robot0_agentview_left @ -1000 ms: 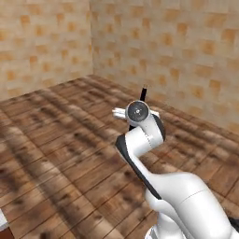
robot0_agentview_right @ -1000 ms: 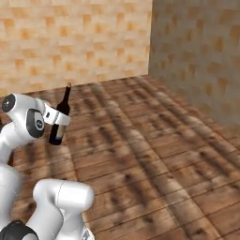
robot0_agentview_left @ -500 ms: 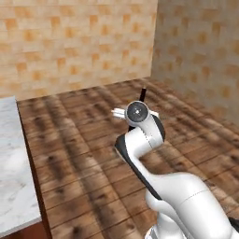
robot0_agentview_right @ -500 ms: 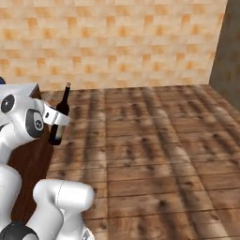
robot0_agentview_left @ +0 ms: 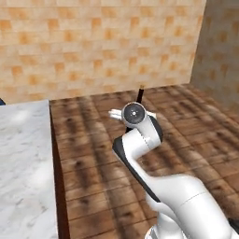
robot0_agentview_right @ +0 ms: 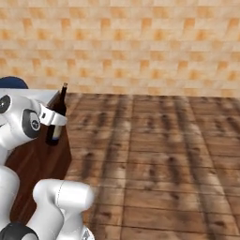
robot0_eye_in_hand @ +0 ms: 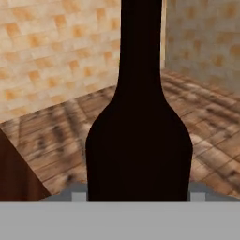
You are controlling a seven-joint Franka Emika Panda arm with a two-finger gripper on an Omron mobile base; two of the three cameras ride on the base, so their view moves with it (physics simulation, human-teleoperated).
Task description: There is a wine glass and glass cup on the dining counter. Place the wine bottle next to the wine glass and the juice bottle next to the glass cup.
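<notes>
- You are looking at the tool (robot0_agentview_right: pixel 52 117) carrying the bottle (robot0_agentview_right: pixel 56 117) upright above the floor, its fingers clamped on the bottle's body from both sides.
- In the hand view the bottle (robot0_eye_in_hand: pixel 139 131) is standing right in front of you, near-black, its wide body rising between the finger tips and its neck running out of the top.
- From the left base view you are seeing just the bottle's neck (robot0_agentview_left: pixel 139 96) poking up behind the arm's wrist.
- The bench (robot0_agentview_left: pixel 23 168) is lying to the arm's left, its marble top bare where it shows, its reddish-brown side (robot0_agentview_right: pixel 35 161) facing the floor.
- A dark blue stool (robot0_agentview_right: pixel 13 83) is showing beyond the bench's far end.
- The wooden floor (robot0_agentview_right: pixel 164 154) is stretching ahead to the tan tiled wall (robot0_agentview_right: pixel 140 47).
</notes>
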